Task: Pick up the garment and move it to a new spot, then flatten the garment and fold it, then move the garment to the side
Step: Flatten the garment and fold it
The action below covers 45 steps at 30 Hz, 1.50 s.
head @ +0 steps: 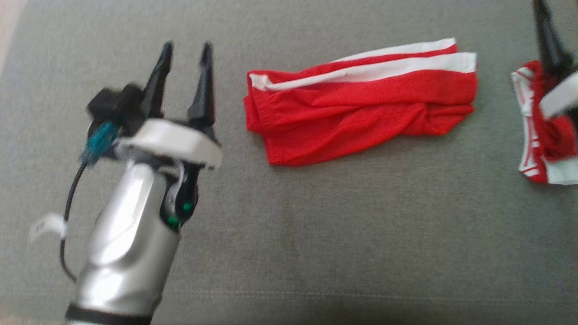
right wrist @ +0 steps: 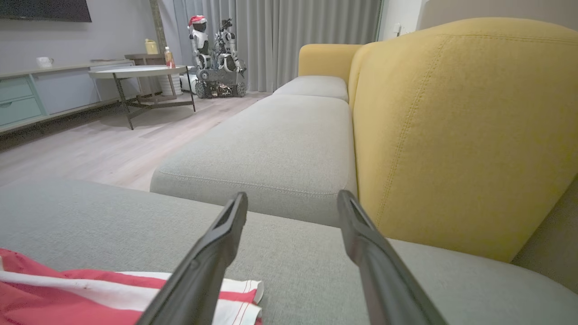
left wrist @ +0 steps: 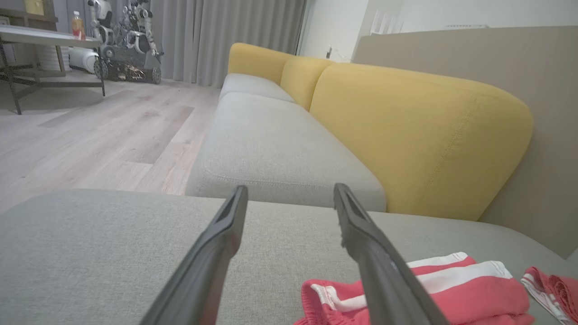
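The grey seat cushion (head: 316, 253) is taking up most of the head view, with the yellow backrest (left wrist: 420, 135) rising along its far side in the left wrist view. The garment (head: 361, 113), red shorts with white side stripes, is lying folded into a long band near the middle of the cushion, its elastic waistband pointing left and its striped edge running along the far side. A second red-and-white piece (head: 542, 135) is sitting bunched at the far right, apart from the shorts.

The left gripper (head: 187, 47) is hovering just left of the waistband, its fingers spread wide and holding nothing. The right gripper (right wrist: 293, 198) is hanging above the bunched piece, likewise spread wide and empty.

The shorts are looking thin, light and limp, so the layers are likely sliding apart if lifted by one corner. Pinching through all the layers at both short ends, waistband and leg hem, is probably offering the safest hold for carrying the fold aside intact.
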{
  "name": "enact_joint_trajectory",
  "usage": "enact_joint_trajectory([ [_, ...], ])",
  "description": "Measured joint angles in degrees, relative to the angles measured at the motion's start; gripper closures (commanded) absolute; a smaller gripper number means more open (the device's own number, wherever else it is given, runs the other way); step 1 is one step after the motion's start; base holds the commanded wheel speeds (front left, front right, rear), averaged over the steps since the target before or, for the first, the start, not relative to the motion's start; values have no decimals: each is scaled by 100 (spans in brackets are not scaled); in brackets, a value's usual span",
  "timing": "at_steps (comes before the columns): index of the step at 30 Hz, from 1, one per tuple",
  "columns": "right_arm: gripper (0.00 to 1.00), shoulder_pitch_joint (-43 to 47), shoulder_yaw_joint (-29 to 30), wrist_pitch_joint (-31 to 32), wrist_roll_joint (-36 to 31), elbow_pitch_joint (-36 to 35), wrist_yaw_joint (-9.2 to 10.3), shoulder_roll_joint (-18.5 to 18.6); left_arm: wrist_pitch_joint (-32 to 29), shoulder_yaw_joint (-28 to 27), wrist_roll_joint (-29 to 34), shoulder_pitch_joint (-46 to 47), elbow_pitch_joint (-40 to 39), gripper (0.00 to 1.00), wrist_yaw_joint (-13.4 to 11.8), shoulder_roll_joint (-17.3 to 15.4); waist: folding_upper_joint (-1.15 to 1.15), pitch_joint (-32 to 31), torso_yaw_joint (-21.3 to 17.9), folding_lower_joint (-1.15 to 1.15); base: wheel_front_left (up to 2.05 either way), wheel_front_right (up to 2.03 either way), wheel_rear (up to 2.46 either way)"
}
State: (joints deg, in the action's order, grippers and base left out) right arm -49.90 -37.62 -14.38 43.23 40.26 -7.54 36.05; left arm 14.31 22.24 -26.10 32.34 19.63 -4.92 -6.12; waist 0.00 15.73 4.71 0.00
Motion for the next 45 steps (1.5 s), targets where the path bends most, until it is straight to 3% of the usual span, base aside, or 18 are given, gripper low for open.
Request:
enact_joint_trajectory([
  [7,0,1619,1574,0,-933,-887,0,-671,0,-698,493,-1028,-661,0,159,225,0,-433,-193,0,0,0,0],
  [13,0,2705,2449,0,-1639,-1402,0,-1272,0,-1006,889,-1728,-937,0,393,324,0,-702,-306,0,0,0,0],
  [18,0,3409,2913,0,-2206,-1697,0,-1741,0,-1123,1102,-2228,-1155,0,436,344,0,-861,-398,0,0,0,0],
  [23,0,3884,3231,0,-2586,-1856,0,-2116,0,-1083,861,-2731,-1350,0,227,344,0,-952,-487,0,0,0,0],
  [27,0,4004,3353,0,-2871,-1911,0,-2193,0,-1021,733,-2846,-1403,0,133,343,0,-902,-486,0,0,0,0],
  [32,0,3946,3387,56,-2686,-1829,0,-2368,0,-902,777,-2800,-1397,0,133,341,0,-766,-407,0,0,0,0],
  [45,0,2518,3961,1169,-636,-547,0,-2640,0,-320,670,-2451,-1348,0,4,343,0,-301,174,0,0,0,0],
])
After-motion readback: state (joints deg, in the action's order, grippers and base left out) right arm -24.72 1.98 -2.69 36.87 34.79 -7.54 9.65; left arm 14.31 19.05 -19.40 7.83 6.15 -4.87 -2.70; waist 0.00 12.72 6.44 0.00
